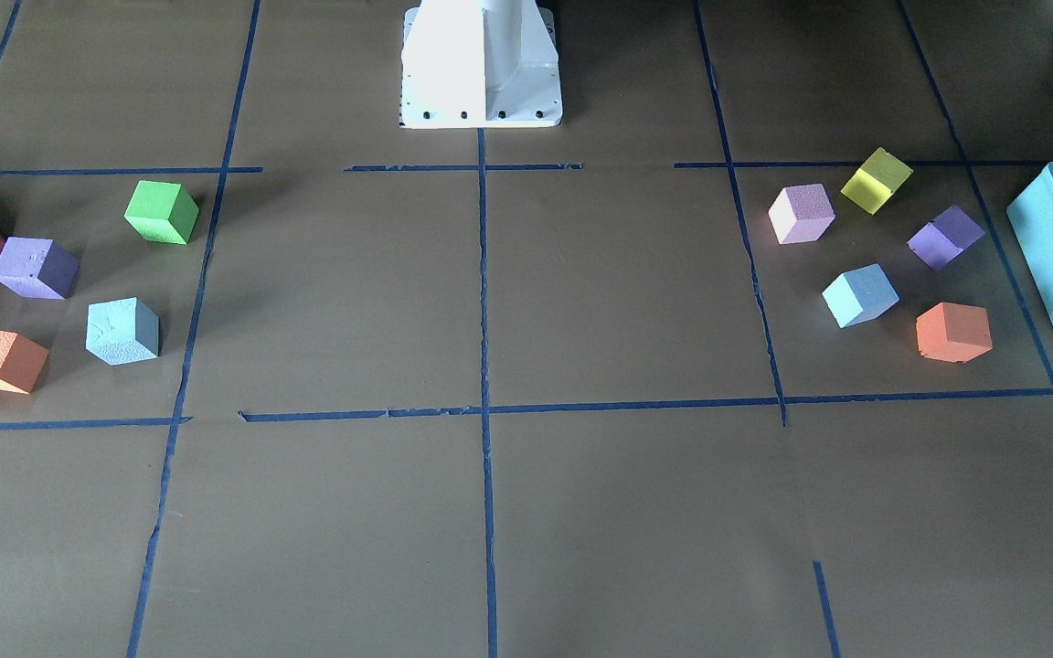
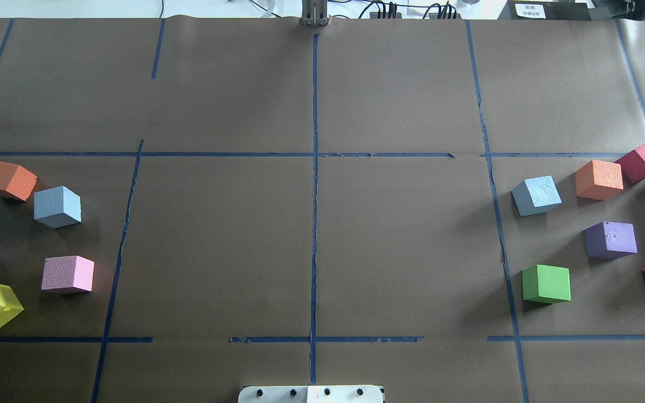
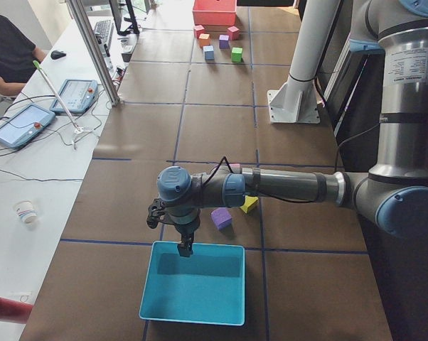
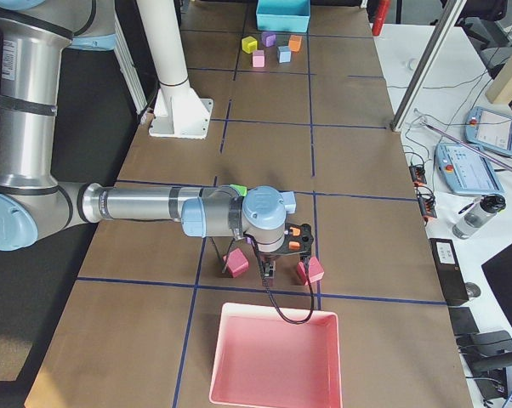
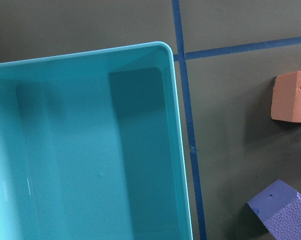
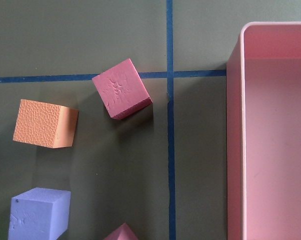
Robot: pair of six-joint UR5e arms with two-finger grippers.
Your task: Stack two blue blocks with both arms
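A brown paper-covered counter (image 2: 216, 252), marked into squares with blue tape, fills the overhead view, its middle squares bare. In the left-end side view the near left arm (image 3: 292, 186) stretches level across the lower middle of the frame, its jaws pointing down over the far rim of a teal bin (image 3: 200, 291) at the bottom edge; whether those jaws are released or clenched cannot be told. In the right-end side view the near right arm (image 4: 145, 204) reaches across mid-frame, its jaws hanging between two crimson cubes just above a pink bin (image 4: 273, 357); their state cannot be told either. Neither arm shows in the overhead view. There the first blue block (image 2: 57, 206) sits on the counter at the left edge of the frame, just beside an orange cube (image 2: 8, 179) and above a pink cube (image 2: 68, 274). The second blue block (image 2: 536, 195) sits well apart at the right of the frame, just left of another orange cube (image 2: 599, 179) and above a green cube (image 2: 546, 284). Both blue blocks rest singly on the counter, unstacked.
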